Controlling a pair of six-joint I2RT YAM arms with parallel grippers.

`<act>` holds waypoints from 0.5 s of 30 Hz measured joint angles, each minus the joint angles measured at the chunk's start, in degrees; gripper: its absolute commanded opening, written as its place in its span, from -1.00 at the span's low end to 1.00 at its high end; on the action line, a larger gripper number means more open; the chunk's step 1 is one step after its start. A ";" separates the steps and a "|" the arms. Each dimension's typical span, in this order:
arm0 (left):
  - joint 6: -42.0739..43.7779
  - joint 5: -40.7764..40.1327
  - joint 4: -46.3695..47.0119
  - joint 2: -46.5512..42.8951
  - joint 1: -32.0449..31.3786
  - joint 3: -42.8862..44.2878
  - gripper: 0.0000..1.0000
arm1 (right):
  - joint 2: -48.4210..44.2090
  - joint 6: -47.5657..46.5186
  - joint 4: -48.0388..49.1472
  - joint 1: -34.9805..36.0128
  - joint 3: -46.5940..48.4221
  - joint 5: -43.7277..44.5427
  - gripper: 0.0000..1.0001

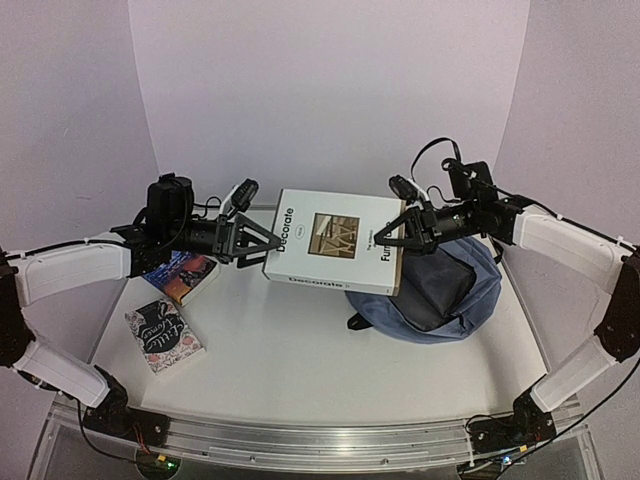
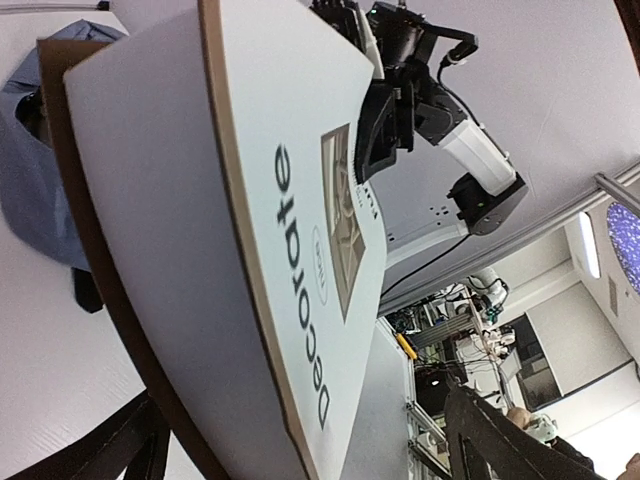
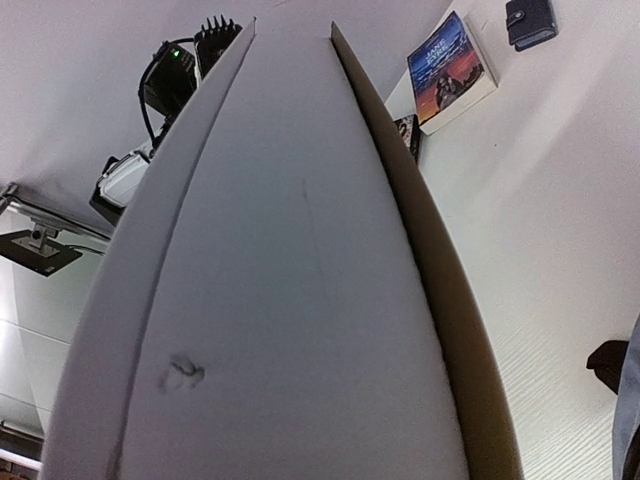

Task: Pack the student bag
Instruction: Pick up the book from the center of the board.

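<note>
A large white book titled "Decorate" (image 1: 335, 240) hangs above the table between my two grippers. It fills the left wrist view (image 2: 200, 200) and the right wrist view (image 3: 290, 300). My left gripper (image 1: 265, 243) straddles the book's left edge. Its fingers (image 2: 130, 440) stand apart, and the upper one is clear of the cover. My right gripper (image 1: 392, 235) is clamped on the book's right edge, and the book hides its fingers in its own view. The slate-blue student bag (image 1: 455, 290) lies on the table under the book's right end and also shows in the left wrist view (image 2: 30, 180).
A blue and orange paperback (image 1: 185, 272) lies at the left, below my left arm, and also shows in the right wrist view (image 3: 450, 70). A pink and black floral book (image 1: 165, 335) lies nearer the front left. A small dark wallet (image 3: 530, 20) lies beyond the paperback.
</note>
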 measured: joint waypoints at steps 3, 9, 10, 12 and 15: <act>-5.02 2.48 6.93 1.52 0.00 -0.79 0.64 | 0.00 -0.92 -0.41 0.63 0.00 -1.20 -0.70; -13.23 4.89 18.41 5.06 -0.25 -2.96 0.35 | 0.10 -2.04 -1.03 2.16 0.00 -2.23 -0.71; -14.59 5.26 20.06 5.67 -0.49 -3.14 0.30 | 0.16 -2.16 -1.09 2.35 0.00 -2.35 -0.71; -16.35 5.68 23.10 6.76 -1.15 -3.28 0.13 | 0.41 -2.31 -1.13 2.59 0.00 -2.68 -0.71; -19.14 6.22 26.76 7.99 -2.04 -3.38 -0.16 | 0.92 -2.48 -1.19 2.67 0.00 -3.08 -0.69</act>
